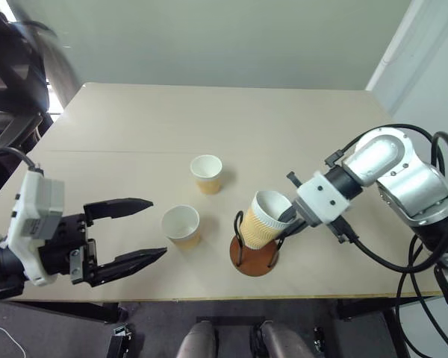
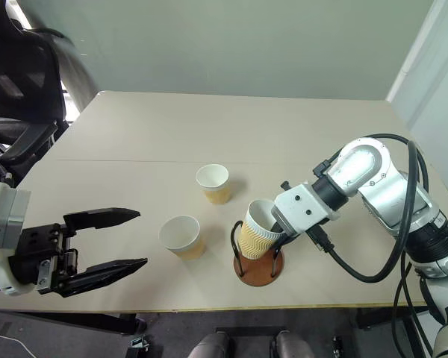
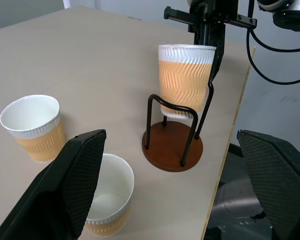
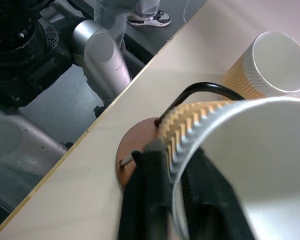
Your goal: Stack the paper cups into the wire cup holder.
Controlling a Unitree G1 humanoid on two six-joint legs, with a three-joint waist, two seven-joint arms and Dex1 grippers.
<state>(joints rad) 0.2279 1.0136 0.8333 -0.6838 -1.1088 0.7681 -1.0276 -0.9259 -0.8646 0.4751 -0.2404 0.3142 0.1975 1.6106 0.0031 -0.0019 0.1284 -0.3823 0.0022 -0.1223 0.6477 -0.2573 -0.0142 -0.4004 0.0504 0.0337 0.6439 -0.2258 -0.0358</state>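
Observation:
One paper cup (image 1: 265,220), tan and ribbed with a white rim, sits tilted between the black loops of the wire cup holder (image 1: 254,262), its bottom a little above the reddish-brown base (image 3: 172,147). My right gripper (image 1: 287,216) is shut on this cup's rim, one finger (image 4: 150,190) outside the wall and the other inside. Two more paper cups stand upright on the table, one (image 1: 206,173) farther back and one (image 1: 181,225) just left of the holder. My left gripper (image 1: 158,228) hovers open and empty at the left, pointing toward the nearer cup.
The holder stands close to the front edge of the pale table (image 1: 209,119). A black office chair (image 1: 15,82) is at the back left corner. Black cables (image 1: 381,261) loop from my right arm past the table's right side.

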